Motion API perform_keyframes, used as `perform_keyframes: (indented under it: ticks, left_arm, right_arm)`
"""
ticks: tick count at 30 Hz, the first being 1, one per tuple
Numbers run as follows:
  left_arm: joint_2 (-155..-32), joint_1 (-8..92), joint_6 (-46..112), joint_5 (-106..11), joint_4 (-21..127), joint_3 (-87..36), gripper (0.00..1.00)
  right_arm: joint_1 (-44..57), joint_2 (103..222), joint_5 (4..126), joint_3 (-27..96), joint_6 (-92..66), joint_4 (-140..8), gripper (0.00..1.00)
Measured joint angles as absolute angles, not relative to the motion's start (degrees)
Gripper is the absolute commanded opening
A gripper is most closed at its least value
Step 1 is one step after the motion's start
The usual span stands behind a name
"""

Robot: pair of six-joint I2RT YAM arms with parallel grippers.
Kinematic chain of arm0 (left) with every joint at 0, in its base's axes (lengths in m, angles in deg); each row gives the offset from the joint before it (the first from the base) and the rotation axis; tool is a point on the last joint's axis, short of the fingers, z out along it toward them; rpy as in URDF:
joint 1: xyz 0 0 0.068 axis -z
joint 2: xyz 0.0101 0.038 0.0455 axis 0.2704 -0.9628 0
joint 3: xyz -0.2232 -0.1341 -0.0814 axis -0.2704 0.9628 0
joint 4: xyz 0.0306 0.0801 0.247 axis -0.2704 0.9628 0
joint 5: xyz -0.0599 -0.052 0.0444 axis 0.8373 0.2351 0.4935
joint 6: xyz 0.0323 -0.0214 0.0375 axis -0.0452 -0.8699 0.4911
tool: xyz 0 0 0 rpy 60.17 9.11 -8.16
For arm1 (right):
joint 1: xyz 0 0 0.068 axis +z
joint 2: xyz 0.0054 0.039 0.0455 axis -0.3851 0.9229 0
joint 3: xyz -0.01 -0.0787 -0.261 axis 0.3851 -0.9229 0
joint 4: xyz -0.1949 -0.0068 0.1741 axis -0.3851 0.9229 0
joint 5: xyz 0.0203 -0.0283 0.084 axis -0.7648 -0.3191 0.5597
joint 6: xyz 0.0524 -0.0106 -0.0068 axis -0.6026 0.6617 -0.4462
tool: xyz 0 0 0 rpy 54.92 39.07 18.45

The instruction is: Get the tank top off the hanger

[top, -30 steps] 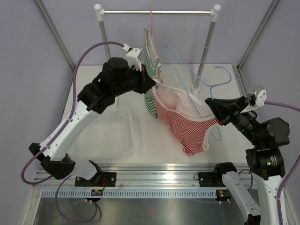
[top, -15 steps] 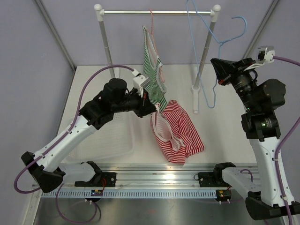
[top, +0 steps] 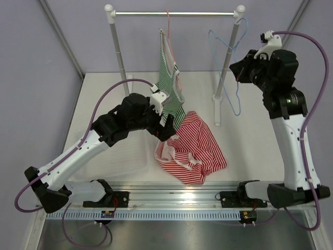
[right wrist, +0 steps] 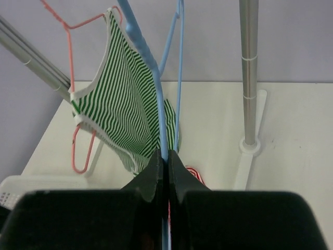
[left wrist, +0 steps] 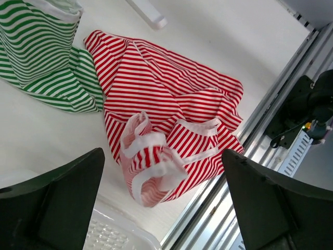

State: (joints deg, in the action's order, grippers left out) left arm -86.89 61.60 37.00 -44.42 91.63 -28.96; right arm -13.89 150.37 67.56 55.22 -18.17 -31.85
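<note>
From above, the red tank top (top: 195, 151) lies crumpled on the counter (top: 250, 151) just in front of the rack, free of any hanger, with the left pincer (top: 167, 133) hovering right over its near-left edge and a white basket (top: 122, 156) beside it. The right pincer (top: 238, 70) is raised near the rack's right post (top: 225, 78), gripping the bare blue hanger (top: 220, 41), which carries no cloth. A green striped top (top: 169, 83) hangs from the rail (top: 174, 13) on its own pink hanger and looks untouched. In the left wrist view the fingers (left wrist: 57, 198) stand wide apart with nothing between them, so this pincer is released; the red tank top (left wrist: 171, 104) is spread and bunched on the counter directly below, its hem just touching the green striped top (left wrist: 47, 57), and the basket (left wrist: 119, 237) rim shows at the bottom. In the right wrist view the pincer (right wrist: 166, 169) is clenched on the blue hanger (right wrist: 150, 67) wire, with the green striped top (right wrist: 122, 104) and its pink hanger (right wrist: 70, 130) behind and the post (right wrist: 248, 78) to the right. By my reading, the removal itself is done: garment and hanger are well apart. What may remain is only parking the blue hanger, likely back on the rail.
</note>
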Motion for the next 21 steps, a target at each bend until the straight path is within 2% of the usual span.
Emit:
perform_keyframes:
  ticks: [11,16,21]
  left_arm:
    - [-86.6,65.1,38.1,-55.2,97.0,-29.1,0.99]
    - [-86.6,66.4,37.9,-59.2,97.6,-29.1,0.99]
    - [-88.8,66.9,37.2,-62.1,98.1,-30.2,0.99]
  right_arm:
    - [-12.8,176.6,65.7,79.3,-18.1,-27.5,0.0]
    - [-11.7,183.2,64.1,88.6,-17.6,-26.9,0.0]
    - [-11.6,185.2,62.6,90.5,-16.8,-26.1,0.01]
